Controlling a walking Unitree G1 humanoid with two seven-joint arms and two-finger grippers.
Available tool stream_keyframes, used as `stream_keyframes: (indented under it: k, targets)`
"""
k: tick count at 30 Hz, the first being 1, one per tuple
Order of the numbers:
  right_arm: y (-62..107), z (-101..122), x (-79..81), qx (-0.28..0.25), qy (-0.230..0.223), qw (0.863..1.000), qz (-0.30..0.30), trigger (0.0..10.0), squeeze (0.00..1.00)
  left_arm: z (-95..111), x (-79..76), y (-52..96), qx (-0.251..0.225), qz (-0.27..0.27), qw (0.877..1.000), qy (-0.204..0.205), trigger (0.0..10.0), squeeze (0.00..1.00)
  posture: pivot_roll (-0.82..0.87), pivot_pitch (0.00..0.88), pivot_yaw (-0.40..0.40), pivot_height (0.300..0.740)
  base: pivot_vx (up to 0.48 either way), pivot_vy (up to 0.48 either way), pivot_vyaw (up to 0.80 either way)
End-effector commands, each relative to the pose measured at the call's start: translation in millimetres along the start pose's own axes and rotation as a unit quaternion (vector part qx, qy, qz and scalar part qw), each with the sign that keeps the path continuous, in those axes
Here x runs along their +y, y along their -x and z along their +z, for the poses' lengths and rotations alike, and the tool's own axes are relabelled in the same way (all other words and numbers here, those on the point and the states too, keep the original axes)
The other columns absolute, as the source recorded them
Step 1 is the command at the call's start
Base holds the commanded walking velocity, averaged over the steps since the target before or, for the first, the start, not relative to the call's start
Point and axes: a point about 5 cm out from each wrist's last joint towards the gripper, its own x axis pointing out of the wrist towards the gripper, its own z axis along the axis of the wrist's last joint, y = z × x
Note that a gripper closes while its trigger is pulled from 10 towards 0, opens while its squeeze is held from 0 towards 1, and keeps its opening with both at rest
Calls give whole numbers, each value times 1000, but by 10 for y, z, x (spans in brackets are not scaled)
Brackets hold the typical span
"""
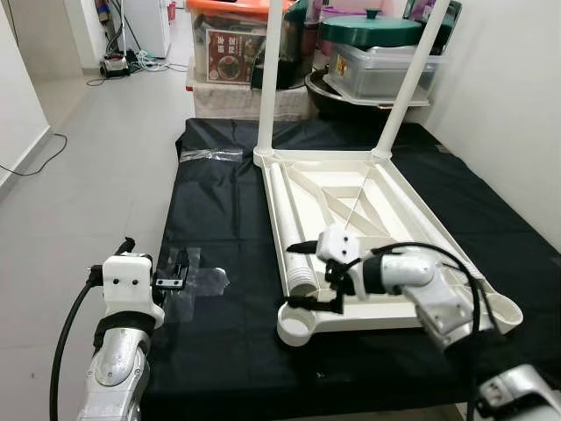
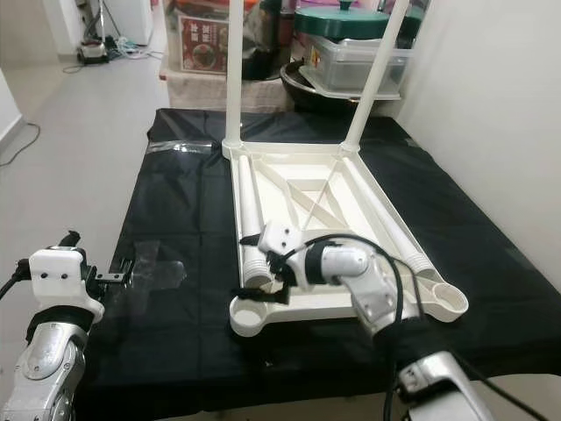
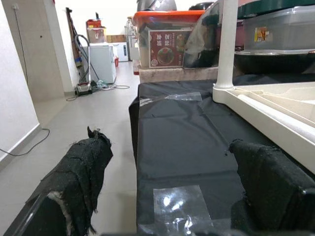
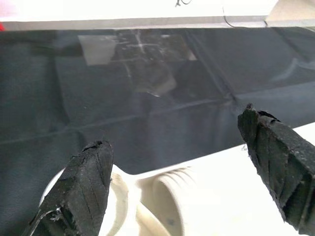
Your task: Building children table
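A: What's cut off up top?

B: Both upright legs (image 1: 274, 70) of the upturned table (image 1: 412, 206) run past the frame's upper edge.

A: And the loose leg (image 1: 289, 230) along its left rim?

B: The right gripper (image 1: 308, 274) covers its near end; the socket there is partly hidden.

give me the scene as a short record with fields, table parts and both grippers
surface: black sheet on a table
tabletop: white plastic tabletop lying upside down
fitted legs: two white legs upright in the far corners
loose leg: white ribbed leg lying inside the tabletop along its left edge
right gripper: open, over the loose leg's near end
left gripper: open, low over clear plastic wrap
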Motion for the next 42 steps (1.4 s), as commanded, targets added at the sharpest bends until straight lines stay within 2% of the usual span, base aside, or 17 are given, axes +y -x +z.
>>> stream_keyframes:
  k: [1,7,10,12,14,19,20,22,31,33,34,36,37,38,39,40,42]
  targets:
    - [-34,-12,-20,16,13,1000,-3,10000,0,-30,-30,1,4,-3,1000,0,10000,0,51,0,-93,740,0,0,0]
    - [-44,-42,-30,34,25,999,-2,10000,0,-32,-28,1,4,-3,1000,-1,10000,0,49,0,-92,740,0,0,0]
    - [-24,-140,-10,79,56,995,20,10000,0,-27,-18,-9,2,-1,1000,-2,10000,0,53,0,-96,740,0,0,0]
    - [-24,-140,-10,79,56,995,20,10000,0,-27,-18,-9,2,-1,1000,-2,10000,0,53,0,-96,740,0,0,0]
    - [-19,-180,-82,107,63,992,-4,10000,0,-29,-21,-7,3,0,1000,-2,10000,0,50,0,-100,740,0,0,0]
    - [-24,-197,-139,125,74,989,-25,10000,0,-31,-26,-3,3,0,1000,-2,10000,0,50,0,-101,740,0,0,0]
    - [-63,-182,-200,124,62,988,-62,10000,0,-31,-30,-1,3,1,1000,-2,10000,0,48,0,-101,740,0,0,0]
    - [-91,-170,-239,122,51,987,-88,10000,0,-32,-33,1,3,1,1000,-1,10000,0,48,0,-101,740,0,0,0]
    - [-229,-176,-181,111,10,984,-143,10000,0,-44,-56,-21,5,-6,1000,-2,10000,0,33,0,-84,740,0,0,0]
    - [-249,-160,-210,106,1,978,-177,10000,0,-43,-57,-27,5,-7,1000,-3,10000,0,32,0,-87,740,0,0,0]
    - [-273,-153,-239,101,-7,971,-218,10000,0,-43,-55,-31,5,-6,1000,-3,10000,0,32,0,-87,740,0,0,0]
    - [-273,-153,-239,101,-7,971,-218,10000,0,-43,-55,-31,5,-6,1000,-3,10000,0,32,0,-87,740,0,0,0]
    - [-285,-145,-287,97,-17,958,-269,10000,0,-42,-53,-32,5,-3,1000,-4,10000,0,39,0,-92,740,0,0,0]
    - [-285,-145,-287,97,-17,958,-269,10000,0,-42,-53,-32,5,-3,1000,-4,10000,0,39,0,-92,740,0,0,0]
    - [-265,-125,-368,84,-38,940,-328,10000,0,-38,-49,-30,5,0,1000,-3,10000,0,43,0,-92,740,0,0,0]
    - [-265,-125,-368,84,-38,940,-328,10000,0,-38,-49,-30,5,0,1000,-3,10000,0,43,0,-92,740,0,0,0]
    - [-156,-84,-528,52,-67,905,-416,10000,0,-45,-39,-21,7,1,1000,-6,10000,0,36,0,-84,740,0,0,0]
